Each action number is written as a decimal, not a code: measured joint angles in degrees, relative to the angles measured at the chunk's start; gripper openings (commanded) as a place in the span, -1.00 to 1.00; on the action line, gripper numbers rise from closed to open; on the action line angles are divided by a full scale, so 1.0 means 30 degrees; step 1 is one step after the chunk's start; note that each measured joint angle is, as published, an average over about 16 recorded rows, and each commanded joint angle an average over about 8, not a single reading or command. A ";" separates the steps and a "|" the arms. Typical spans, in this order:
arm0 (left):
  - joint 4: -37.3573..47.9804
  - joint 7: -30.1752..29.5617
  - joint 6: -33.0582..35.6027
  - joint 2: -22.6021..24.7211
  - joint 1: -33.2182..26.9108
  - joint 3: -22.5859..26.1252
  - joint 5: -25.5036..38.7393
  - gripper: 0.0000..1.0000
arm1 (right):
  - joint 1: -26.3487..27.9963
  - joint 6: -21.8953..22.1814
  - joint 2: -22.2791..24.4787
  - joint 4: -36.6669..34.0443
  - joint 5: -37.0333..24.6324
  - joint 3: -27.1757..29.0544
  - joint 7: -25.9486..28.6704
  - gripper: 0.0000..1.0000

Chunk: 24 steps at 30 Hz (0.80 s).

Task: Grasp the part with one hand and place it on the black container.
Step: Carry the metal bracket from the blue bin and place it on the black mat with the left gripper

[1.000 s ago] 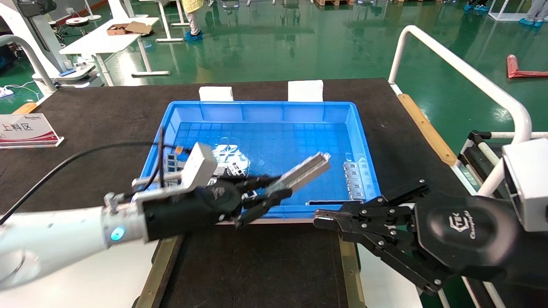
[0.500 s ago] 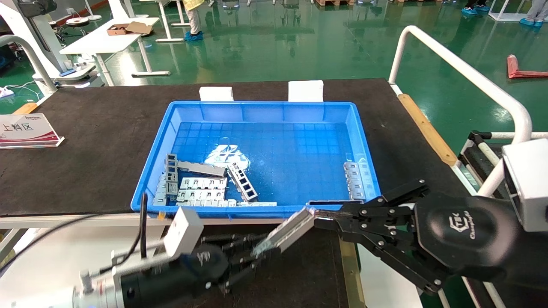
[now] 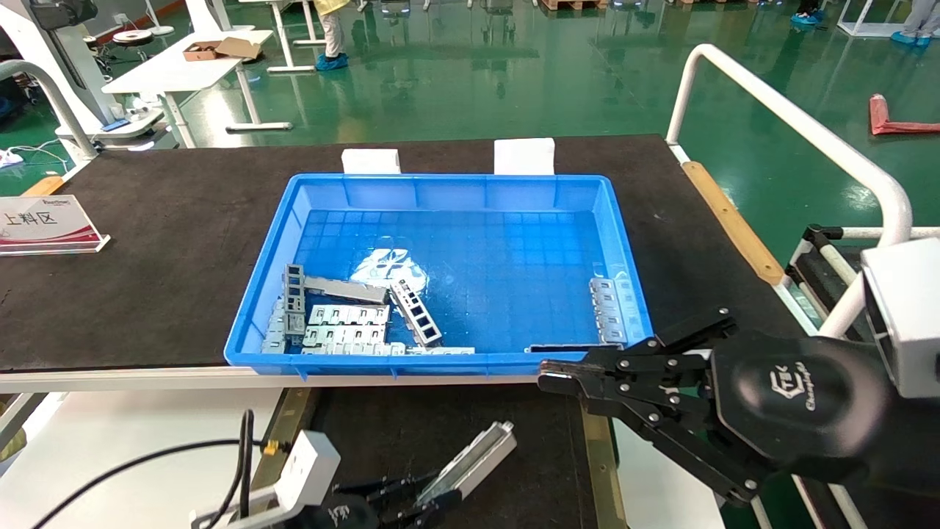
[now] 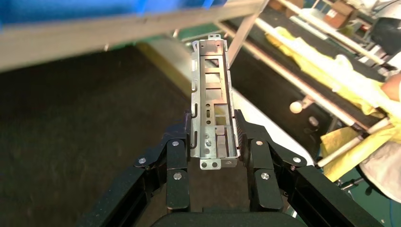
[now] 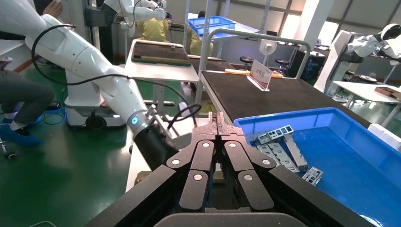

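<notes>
My left gripper (image 3: 420, 501) sits at the bottom edge of the head view, shut on the part (image 3: 474, 457), a long silver-grey slotted channel strip that points up to the right. It holds the part over the black container's floor (image 3: 455, 411), between the olive rails (image 3: 283, 433). In the left wrist view the fingers (image 4: 176, 156) clamp the near end of the part (image 4: 213, 90) by its sides, with the dark textured floor (image 4: 71, 123) beneath. My right gripper (image 3: 549, 382) is shut and empty, hovering by the container's right rail (image 3: 596, 459); it also shows in the right wrist view (image 5: 217, 119).
The blue plastic bin (image 3: 440, 180) stands on the black tabletop mat behind the container. It holds several metal plates and brackets at the front left (image 3: 345, 327) and two at the front right (image 3: 608, 308). A sign (image 3: 44, 220) stands far left. A white rail (image 3: 800, 121) runs along the right.
My left gripper has carried the part out of the blue bin, back toward me and down, to low over the black container. The right arm has not moved.
</notes>
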 measured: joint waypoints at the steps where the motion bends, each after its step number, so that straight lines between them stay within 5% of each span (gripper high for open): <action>1: 0.0037 -0.0078 -0.0264 0.0094 0.0147 0.0068 -0.0034 -1.00 | 0.0000 0.0000 0.0000 0.0000 0.0000 0.0000 0.0000 -1.00; 13: 0.0911 -0.1222 -0.5398 0.2665 0.1527 0.0542 -0.0517 -1.00 | 0.0000 0.0000 0.0000 0.0000 0.0000 -0.0001 0.0000 -1.00; 24: 0.2413 -0.1368 -1.0177 0.6687 0.2423 -0.1002 -0.0849 -1.00 | 0.0000 0.0000 0.0000 0.0000 0.0001 -0.0001 -0.0001 -1.00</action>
